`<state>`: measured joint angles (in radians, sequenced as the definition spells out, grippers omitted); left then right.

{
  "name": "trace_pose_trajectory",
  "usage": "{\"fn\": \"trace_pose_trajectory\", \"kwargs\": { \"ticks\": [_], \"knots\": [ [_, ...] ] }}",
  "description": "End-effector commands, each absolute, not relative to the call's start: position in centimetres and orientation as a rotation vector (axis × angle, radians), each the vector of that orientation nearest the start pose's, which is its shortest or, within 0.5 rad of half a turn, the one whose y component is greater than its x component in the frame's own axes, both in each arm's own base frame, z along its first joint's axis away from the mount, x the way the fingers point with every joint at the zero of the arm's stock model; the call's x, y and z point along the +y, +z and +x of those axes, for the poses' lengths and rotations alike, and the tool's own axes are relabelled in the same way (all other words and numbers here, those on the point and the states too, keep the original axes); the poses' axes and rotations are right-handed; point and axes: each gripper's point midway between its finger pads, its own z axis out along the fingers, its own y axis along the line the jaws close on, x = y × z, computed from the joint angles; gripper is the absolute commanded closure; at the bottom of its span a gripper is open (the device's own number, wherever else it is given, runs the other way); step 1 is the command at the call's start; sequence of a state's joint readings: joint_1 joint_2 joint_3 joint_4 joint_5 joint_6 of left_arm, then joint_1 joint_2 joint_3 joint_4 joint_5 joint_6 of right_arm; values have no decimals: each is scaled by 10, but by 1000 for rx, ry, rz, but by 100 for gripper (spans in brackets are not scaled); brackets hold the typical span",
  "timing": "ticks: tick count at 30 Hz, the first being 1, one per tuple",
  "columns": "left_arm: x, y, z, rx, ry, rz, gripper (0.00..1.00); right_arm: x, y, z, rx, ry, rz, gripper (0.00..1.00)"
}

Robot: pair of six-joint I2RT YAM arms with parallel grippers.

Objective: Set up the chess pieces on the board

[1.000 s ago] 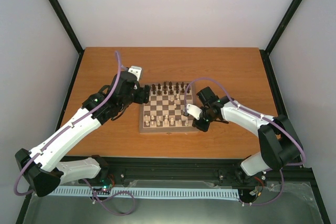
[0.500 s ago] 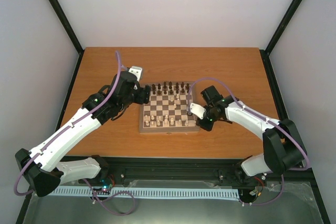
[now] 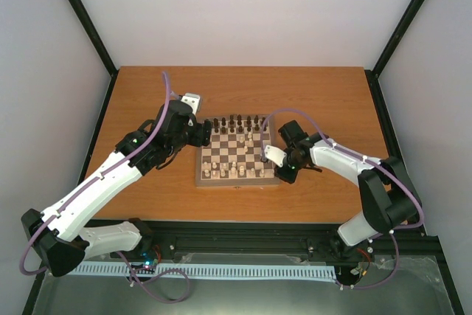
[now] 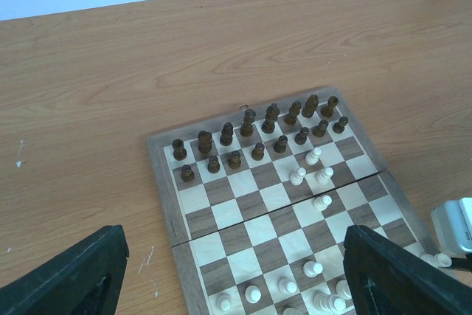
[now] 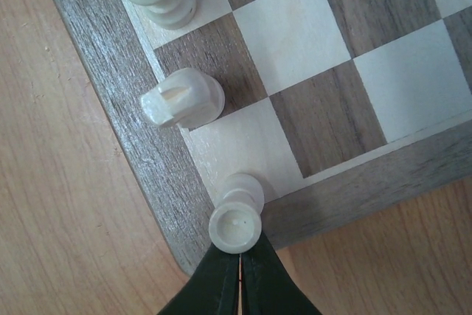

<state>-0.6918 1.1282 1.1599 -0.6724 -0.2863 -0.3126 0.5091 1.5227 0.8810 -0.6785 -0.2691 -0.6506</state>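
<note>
The right gripper shifted a little by the board corner, pinched shut, maybe nudging a cream rook home. The left gripper hangs wide open.

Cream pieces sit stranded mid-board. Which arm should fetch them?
Left, probably: the left claw is open by the checkered wooden board, facing those pale cream wooden pieces; the right claw is shut at its corner.
</note>
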Motion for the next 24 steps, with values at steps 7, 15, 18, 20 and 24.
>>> {"fn": "trace_pose_trajectory", "kwargs": {
  "ticks": [7,15,18,20,24],
  "knots": [
    [-182,282,295,2162,-259,276,18,197,54,252,2309,366,-1590,95],
    [-183,280,295,2168,-258,282,18,203,54,251,2304,369,-1603,95],
    [-183,281,295,2166,-257,281,18,201,56,250,2305,356,-1602,95],
    [-183,281,295,2165,-257,280,18,198,59,250,2306,342,-1600,95],
    [-181,282,295,2160,-250,273,18,185,72,256,2315,323,-1556,93]
  ]
}}
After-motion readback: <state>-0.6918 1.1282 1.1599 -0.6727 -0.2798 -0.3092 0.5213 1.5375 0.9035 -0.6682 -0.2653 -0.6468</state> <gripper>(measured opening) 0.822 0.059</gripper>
